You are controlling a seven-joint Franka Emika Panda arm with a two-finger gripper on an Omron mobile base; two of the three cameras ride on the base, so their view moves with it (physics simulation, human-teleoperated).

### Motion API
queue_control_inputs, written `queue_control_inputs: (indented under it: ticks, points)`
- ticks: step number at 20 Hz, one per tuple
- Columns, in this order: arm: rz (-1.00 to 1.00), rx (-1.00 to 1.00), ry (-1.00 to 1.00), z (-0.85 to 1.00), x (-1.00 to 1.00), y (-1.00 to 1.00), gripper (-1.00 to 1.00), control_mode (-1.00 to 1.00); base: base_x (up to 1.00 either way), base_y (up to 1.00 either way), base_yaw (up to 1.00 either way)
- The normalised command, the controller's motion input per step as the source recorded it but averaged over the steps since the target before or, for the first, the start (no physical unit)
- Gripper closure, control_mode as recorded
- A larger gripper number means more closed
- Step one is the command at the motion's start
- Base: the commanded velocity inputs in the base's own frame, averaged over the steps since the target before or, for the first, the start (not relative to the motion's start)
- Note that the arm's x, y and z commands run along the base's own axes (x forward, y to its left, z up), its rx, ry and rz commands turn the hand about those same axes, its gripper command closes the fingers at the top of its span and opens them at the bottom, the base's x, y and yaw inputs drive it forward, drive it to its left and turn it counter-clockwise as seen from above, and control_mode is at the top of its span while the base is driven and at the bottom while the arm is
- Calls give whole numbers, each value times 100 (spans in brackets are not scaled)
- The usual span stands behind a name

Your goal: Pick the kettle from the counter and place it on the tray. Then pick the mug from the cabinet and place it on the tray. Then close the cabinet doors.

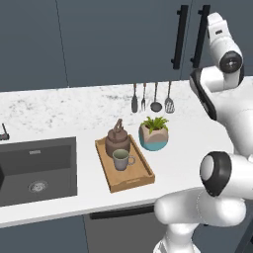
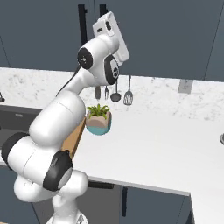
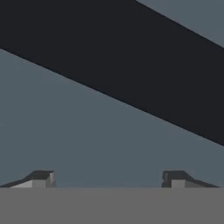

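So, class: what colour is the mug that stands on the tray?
Grey-green with a pale rim; the mug shows best in the left base view, on the wooden tray.

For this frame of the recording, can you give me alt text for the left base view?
A wooden tray on the white marble counter holds the brown kettle and, nearer the camera, the grey-green mug. A potted plant stands right of the tray, a dark sink left. The white arm reaches up to the shut cabinet doors.
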Motion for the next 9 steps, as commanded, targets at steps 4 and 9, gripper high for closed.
queue_control_inputs:
  ticks: [4,9]
  points:
    - [-4,0,0,-15,30,-3,-100,-100,0,0,0]
    - [-7,0,0,-10,1,-3,-100,-100,0,0,0]
